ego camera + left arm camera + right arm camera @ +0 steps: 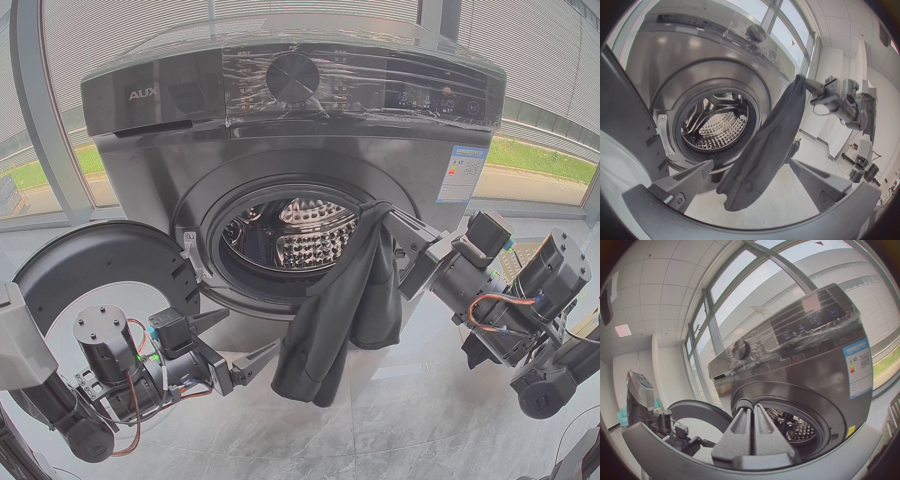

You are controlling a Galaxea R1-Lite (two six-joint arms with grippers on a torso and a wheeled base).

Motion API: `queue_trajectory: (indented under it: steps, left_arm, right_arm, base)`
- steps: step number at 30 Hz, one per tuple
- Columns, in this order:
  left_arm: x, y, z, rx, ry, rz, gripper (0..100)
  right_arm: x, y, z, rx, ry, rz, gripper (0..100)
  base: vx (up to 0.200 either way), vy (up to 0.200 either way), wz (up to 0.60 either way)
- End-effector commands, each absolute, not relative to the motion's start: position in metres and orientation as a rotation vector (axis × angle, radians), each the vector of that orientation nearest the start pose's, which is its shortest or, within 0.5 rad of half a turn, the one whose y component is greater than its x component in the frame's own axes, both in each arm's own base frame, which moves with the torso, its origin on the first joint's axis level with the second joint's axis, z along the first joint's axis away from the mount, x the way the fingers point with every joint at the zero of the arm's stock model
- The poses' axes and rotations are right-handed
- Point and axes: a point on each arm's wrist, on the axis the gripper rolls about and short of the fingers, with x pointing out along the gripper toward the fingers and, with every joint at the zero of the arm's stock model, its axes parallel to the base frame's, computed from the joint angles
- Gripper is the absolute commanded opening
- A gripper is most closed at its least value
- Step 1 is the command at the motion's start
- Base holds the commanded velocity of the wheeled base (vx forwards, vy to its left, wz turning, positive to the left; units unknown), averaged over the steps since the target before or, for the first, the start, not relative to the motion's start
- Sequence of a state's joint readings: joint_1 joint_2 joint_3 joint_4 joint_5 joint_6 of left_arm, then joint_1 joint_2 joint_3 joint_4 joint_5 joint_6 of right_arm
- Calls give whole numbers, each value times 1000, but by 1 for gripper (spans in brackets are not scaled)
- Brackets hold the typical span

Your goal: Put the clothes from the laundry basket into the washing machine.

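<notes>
A dark grey washing machine (187,156) stands in front of me with its round door (94,262) swung open to the left and its steel drum (300,240) showing. My right gripper (382,212) is shut on a black garment (350,300) at the right rim of the opening; the cloth hangs down outside the drum toward the floor. In the right wrist view the closed fingers (740,430) pinch a fold of the garment (743,403). My left gripper (247,340) is open, low and left of the hanging garment (762,150), holding nothing.
Pale marble-look floor (406,406) lies below the machine. Windows stand behind and beside it. The open door takes up the space at the left.
</notes>
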State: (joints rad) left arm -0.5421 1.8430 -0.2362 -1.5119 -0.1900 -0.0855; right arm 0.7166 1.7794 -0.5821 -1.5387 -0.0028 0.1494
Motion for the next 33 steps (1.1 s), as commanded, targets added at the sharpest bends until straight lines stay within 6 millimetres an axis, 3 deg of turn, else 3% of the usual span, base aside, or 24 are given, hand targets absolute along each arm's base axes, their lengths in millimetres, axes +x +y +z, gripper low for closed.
queue_trajectory:
  steps: [1,13,33]
  left_arm:
    - [219,-141,84,-44,191,-739,100]
    - [232,-151,64,-33,245,-741,100]
    - [264,-185,37,-13,240,-786,100]
  right_arm:
    - [216,201,196,275,-288,778,0]
    - [200,220,196,288,-273,862,0]
    - [191,228,194,292,-262,893,0]
  base:
    - [0,0,0]
    - [0,0,0]
    - [0,0,0]
